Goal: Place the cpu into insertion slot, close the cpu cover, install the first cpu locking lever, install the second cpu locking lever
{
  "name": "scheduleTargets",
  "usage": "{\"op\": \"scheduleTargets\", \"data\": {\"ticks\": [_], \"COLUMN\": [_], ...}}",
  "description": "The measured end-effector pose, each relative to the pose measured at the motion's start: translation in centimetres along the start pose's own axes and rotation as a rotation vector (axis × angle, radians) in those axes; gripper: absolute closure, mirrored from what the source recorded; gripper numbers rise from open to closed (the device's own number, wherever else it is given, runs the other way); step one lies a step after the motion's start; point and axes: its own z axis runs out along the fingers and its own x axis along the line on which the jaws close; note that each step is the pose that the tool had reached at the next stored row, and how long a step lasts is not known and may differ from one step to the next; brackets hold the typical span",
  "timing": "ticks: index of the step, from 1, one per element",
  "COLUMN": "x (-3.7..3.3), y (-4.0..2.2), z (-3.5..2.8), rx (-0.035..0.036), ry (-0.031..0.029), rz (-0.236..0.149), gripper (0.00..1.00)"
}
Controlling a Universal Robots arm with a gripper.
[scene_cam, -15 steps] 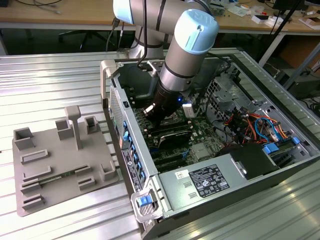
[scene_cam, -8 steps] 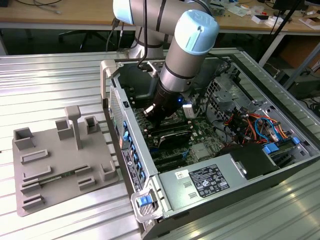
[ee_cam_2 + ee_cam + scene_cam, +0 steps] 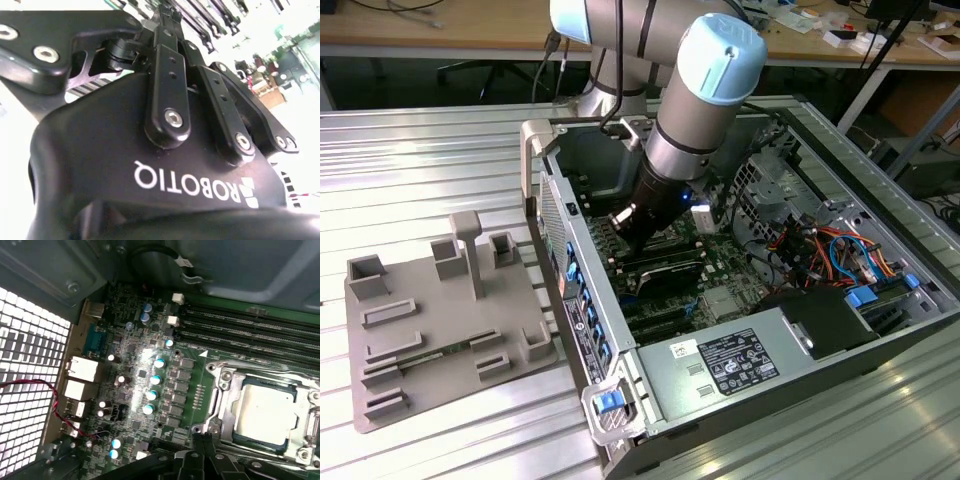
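In the first wrist view the cpu [image 3: 264,412], with its silvery-grey top, lies flat inside the insertion slot [image 3: 239,438] on the green board. The silvery cpu cover [image 3: 226,390] lies down around it as a frame. A thin metal lever [image 3: 215,401] runs along one side of the socket. My gripper [image 3: 202,442] hovers just beside the socket's corner, dark against the board. Seen from the exterior view, the gripper [image 3: 633,236] reaches deep into the open computer case [image 3: 620,385]. Its black body [image 3: 150,165] shows close up in the second wrist view.
Long black memory slots [image 3: 240,325] run beside the socket, and capacitors [image 3: 152,390] stand in a row nearby. A perforated case wall [image 3: 25,365] with a red-black wire borders the board. Outside the case, a grey fixture tray [image 3: 440,330] sits at the exterior view's left.
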Motion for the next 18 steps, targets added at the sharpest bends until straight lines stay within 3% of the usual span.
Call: {"op": "scheduleTargets", "data": {"ticks": [5,8,11,13,18], "x": [-2.1,-3.22,-3.38,-3.44,-3.44], "y": [-0.46,-0.64,-0.58,-0.47,-0.46], "z": [-0.11,-0.26,-1.33,-2.7,-2.83], "rx": [-0.0163,-0.0213,-0.025,-0.0289,-0.0305], "ry": [0.0047,0.0063,0.0057,0.0051,0.0048], "rz": [0.0,0.0,0.0,0.0,-0.001], "gripper": [0.89,0.89,0.89,0.89,0.89]}}
